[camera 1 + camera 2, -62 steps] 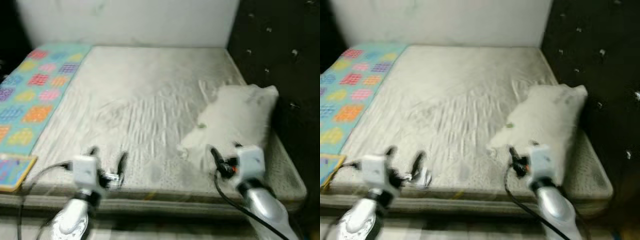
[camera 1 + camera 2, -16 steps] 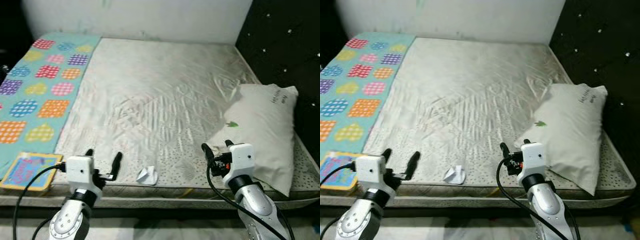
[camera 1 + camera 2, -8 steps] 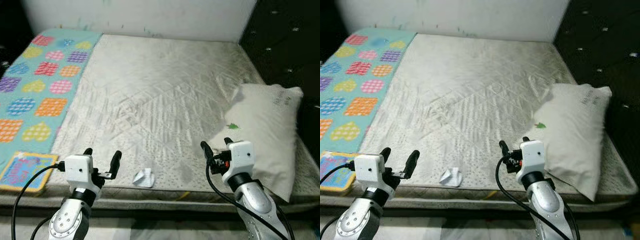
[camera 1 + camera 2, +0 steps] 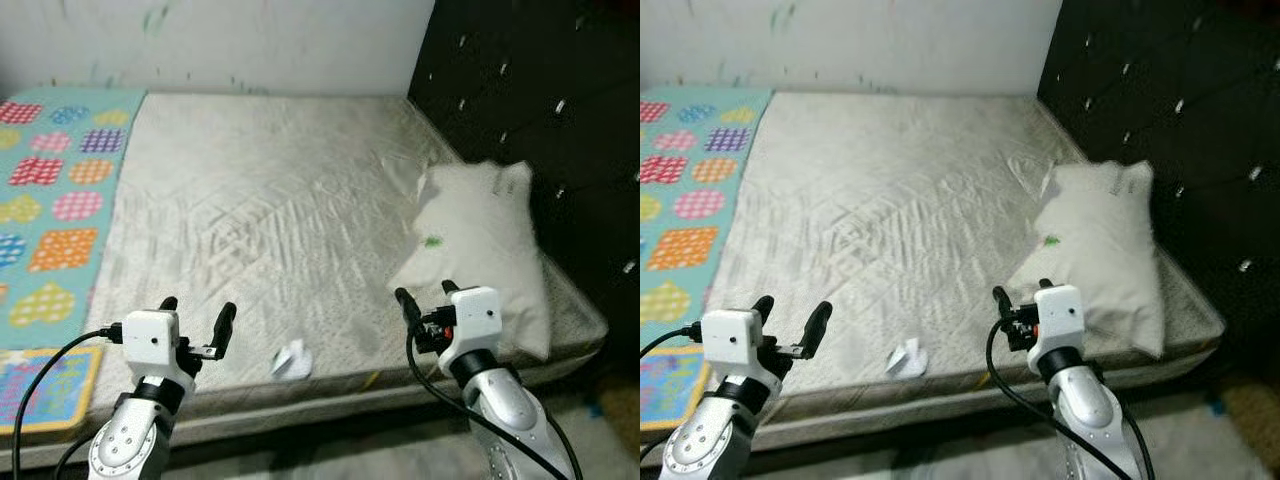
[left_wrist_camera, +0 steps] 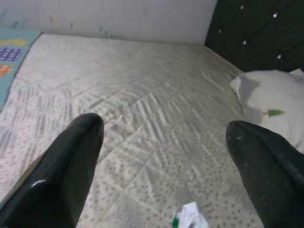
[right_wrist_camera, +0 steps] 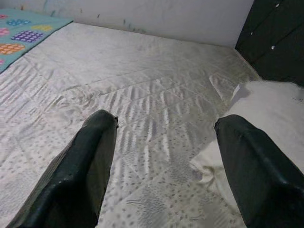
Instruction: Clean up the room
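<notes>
A crumpled white scrap of paper (image 4: 292, 359) lies near the front edge of the pale quilted mattress (image 4: 270, 200), also seen as the scrap (image 5: 190, 218) in the left wrist view. My left gripper (image 4: 196, 318) hovers open just left of it, above the mattress edge. My right gripper (image 4: 424, 301) is open with nothing in it, close to the lower end of a white pillow (image 4: 475, 250) that lies on the right side by the dark tufted headboard (image 4: 530, 110). The pillow (image 6: 266, 118) also appears in the right wrist view.
A turquoise blanket (image 4: 50, 190) with coloured patches covers the mattress's left side. A colourful picture book (image 4: 45, 390) lies at the front left corner. A white wall (image 4: 220, 45) runs behind the bed. Floor lies below the front edge.
The whole view has swung to the right: headboard and pillow sit nearer the centre and the blanket has slid left. Both grippers hold the same open pose.
</notes>
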### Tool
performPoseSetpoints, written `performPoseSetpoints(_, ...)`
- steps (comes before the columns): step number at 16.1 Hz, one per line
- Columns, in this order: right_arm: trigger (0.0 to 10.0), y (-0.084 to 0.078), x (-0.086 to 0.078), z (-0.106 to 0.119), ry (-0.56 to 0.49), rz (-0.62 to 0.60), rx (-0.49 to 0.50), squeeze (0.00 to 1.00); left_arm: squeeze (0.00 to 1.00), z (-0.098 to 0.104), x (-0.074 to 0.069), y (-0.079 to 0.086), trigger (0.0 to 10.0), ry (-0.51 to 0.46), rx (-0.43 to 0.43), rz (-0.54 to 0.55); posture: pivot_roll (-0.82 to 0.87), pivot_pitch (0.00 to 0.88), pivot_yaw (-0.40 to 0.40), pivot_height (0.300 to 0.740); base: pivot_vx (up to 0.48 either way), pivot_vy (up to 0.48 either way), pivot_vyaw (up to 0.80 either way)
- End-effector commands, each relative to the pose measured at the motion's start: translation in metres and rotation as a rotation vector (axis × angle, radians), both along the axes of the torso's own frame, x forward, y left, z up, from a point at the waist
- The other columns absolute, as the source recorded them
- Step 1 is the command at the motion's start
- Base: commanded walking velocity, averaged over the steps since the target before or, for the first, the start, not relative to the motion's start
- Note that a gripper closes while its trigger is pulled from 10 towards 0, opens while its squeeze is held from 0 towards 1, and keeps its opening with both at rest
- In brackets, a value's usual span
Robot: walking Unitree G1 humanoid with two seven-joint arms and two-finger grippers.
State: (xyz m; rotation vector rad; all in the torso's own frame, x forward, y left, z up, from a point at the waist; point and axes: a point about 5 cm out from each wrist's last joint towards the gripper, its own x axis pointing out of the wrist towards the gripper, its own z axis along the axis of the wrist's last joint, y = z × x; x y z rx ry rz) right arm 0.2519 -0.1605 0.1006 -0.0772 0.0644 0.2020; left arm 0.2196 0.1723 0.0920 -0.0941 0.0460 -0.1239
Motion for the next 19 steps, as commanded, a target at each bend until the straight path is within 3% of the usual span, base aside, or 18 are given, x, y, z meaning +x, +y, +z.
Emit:
performPoseSetpoints(1, 10.0, -0.004, -0.002, -0.005, 0.036, -0.024, 0.012, 0.0, 0.0, 0.0, -0.001, 0.003, 10.0, -0.001, 0.015, 0.028, -0.01, 0.085, -0.067, 0.74, 0.0, 0.0, 0.0)
performPoseSetpoints(5, 10.0, 0.0, 0.001, -0.004, 0.052, -0.02, -0.028, 0.0, 0.0, 0.001, 0.0, 0.014, 10.0, 0.006, -0.011, 0.102, -0.02, 0.095, -0.067, 0.74, 0.0, 0.0, 0.0)
performPoseSetpoints(6, 10.0, 0.002, 0.002, 0.001, -0.009, 0.019, -0.123, 0.0, 0.0, 0.004, 0.001, 0.015, 10.0, -0.015, 0.032, 0.116, -0.02, 0.095, -0.067, 0.74, 0.0, 0.0, 0.0)
performPoseSetpoints(7, 10.0, 0.004, 0.002, 0.001, 0.003, 0.024, -0.064, 0.0, 0.0, 0.005, 0.001, 0.013, 10.0, -0.017, 0.017, 0.099, -0.02, 0.095, -0.067, 0.74, 0.0, 0.0, 0.0)
performPoseSetpoints(9, 10.0, 0.001, 0.004, 0.005, -0.018, 0.004, -0.085, 0.0, 0.0, 0.004, 0.0, 0.013, 10.0, -0.01, -0.015, 0.074, -0.02, 0.094, -0.064, 0.74, 0.0, 0.0, 0.0)
performPoseSetpoints(12, 10.0, -0.002, 0.0, 0.005, 0.025, 0.0, -0.007, 0.0, 0.0, 0.004, -0.003, 0.011, 10.0, -0.004, -0.028, 0.059, -0.02, 0.096, -0.063, 0.74, 0.0, 0.0, 0.0)
performPoseSetpoints(19, 10.0, -0.004, 0.001, 0.005, 0.025, -0.012, -0.015, 0.0, 0.0, 0.004, -0.004, 0.008, 10.0, -0.005, -0.048, 0.031, -0.02, 0.096, -0.066, 0.74, 0.106, 0.0, 0.0)
